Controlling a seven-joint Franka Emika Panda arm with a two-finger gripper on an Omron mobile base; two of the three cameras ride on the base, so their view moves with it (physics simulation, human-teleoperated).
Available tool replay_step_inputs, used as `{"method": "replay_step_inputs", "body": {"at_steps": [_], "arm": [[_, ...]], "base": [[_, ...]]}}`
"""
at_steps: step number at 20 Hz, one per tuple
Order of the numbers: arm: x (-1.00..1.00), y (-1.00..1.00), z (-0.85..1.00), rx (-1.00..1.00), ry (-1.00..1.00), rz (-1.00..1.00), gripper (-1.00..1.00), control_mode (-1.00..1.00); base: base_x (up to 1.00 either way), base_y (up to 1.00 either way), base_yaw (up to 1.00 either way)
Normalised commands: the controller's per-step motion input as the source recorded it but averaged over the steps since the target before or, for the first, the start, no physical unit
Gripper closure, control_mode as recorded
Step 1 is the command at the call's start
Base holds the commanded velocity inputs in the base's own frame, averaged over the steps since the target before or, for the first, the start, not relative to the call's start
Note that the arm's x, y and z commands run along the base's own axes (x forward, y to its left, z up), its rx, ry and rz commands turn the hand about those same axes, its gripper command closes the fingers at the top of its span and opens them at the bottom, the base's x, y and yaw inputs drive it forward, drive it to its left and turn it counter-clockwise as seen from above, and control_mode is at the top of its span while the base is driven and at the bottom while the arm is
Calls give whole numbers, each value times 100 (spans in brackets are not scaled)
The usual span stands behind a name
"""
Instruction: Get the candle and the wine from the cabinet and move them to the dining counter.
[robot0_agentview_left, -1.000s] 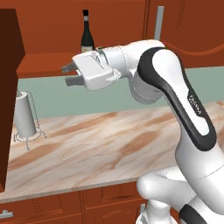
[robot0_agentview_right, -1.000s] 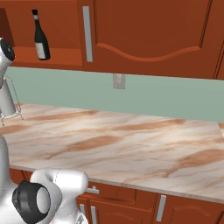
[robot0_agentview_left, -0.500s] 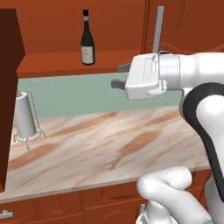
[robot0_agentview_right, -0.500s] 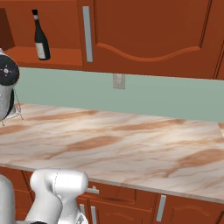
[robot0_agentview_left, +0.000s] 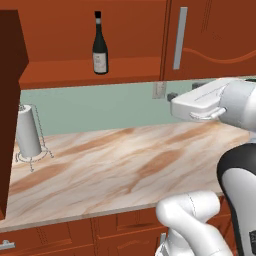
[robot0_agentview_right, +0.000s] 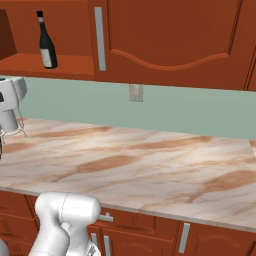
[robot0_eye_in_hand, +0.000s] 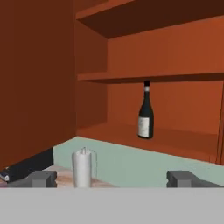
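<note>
The slim dark green-black wine bottle (robot0_eye_in_hand: 145, 111) stood near the reddish-brown cabinet (robot0_eye_in_hand: 131, 135) shelf's front edge; the released, empty gripper (robot0_eye_in_hand: 111, 178) should approach level, straddling its body.

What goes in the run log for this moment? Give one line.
gripper: open, empty | wine: upright on cabinet shelf | candle: unseen | paper-towel roll: on wall counter
</note>
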Motion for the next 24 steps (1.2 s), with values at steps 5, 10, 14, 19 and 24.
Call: {"method": "replay_step_inputs", "body": {"at_steps": [5, 10, 14, 19, 24], "arm": [[-3, -96, 0, 0, 0, -38, -100, -100], [0, -89, 3, 0, 0, -34, -100, -100], [0, -80, 16, 0, 0, -31, -100, -100], [10, -23, 2, 0, -1, -8, -100, -100], [36, 7, 0, 0, -11, 6, -100, -100]], "base": [[0, 0, 0], [0, 0, 0], [0, 0, 0], [0, 0, 0], [0, 0, 0]]}}
